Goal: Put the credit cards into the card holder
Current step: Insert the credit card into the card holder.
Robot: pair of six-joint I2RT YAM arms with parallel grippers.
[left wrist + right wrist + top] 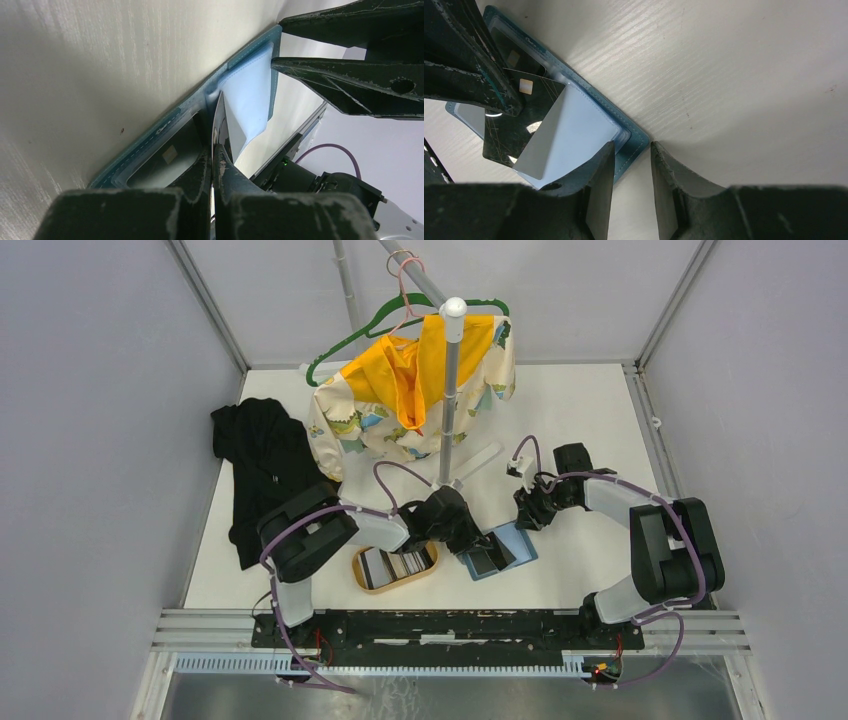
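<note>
one credit card [509, 135] pinched by left gripper [212, 148] over card holder [518, 540]; right gripper [633, 147] parted astride its corner

White table [590, 420] sat enclosed by plain grey walls [90, 390]. Aluminium rails [200, 625] ran along near edge. Metal pole [449, 410] stood upright mid-table. Lighting was even and diffuse.

Oval wooden tray [361, 585], black garment [262, 475] crumpled at left, yellow garment [400, 380] on green hanger [340, 348] — white table [580, 420].
</note>
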